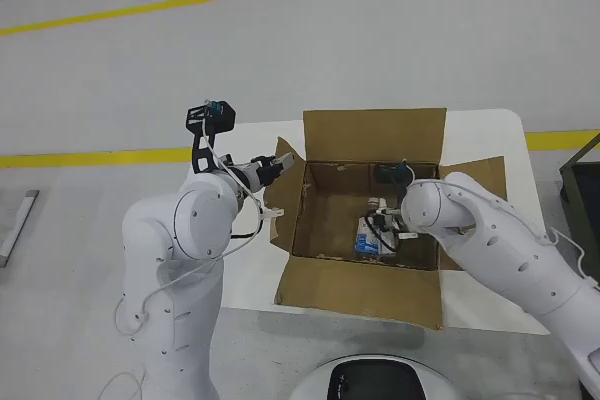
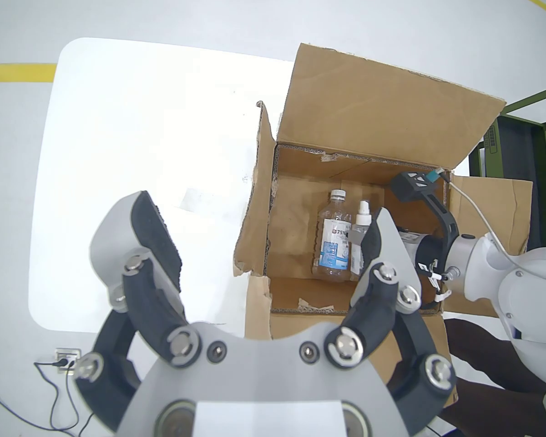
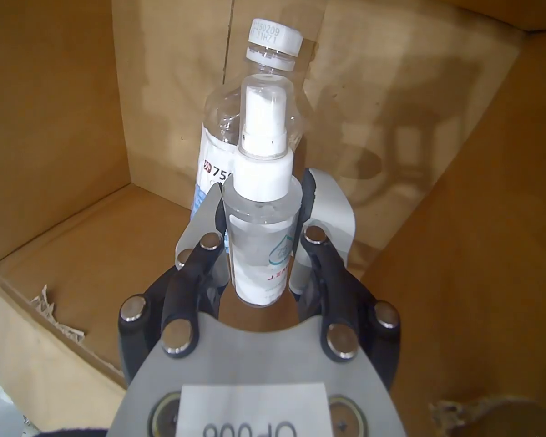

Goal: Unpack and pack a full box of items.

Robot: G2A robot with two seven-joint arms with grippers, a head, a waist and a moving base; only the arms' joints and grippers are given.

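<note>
Closest to us, the right gripper [image 3: 263,204] has its jaws drawn in tight on the small spray bottle [image 3: 260,170]. One pad presses each side of the clear body, at about its middle. The white pump head and clear cap stick out past the fingertips, and the bottle's base points back toward the wrist. We cannot tell whether the spray bottle rests on the box floor or hangs just off it.

Just behind it lies the larger clear bottle [image 3: 218,120] with a white cap and a blue and white label. It is just beside the spray bottle and outside the jaws; we cannot tell if the two touch. Both sit inside the cardboard box [image 3: 50,93], toward its right half as we see it from above, with the brown floor and walls around them and the flaps [image 1: 375,130] folded outward.

Farther off, the left gripper [image 2: 266,225] hovers outside the box, near its left flap and above the white table [image 2: 118,138]. Its jaws are spread wide and hold nothing.
</note>
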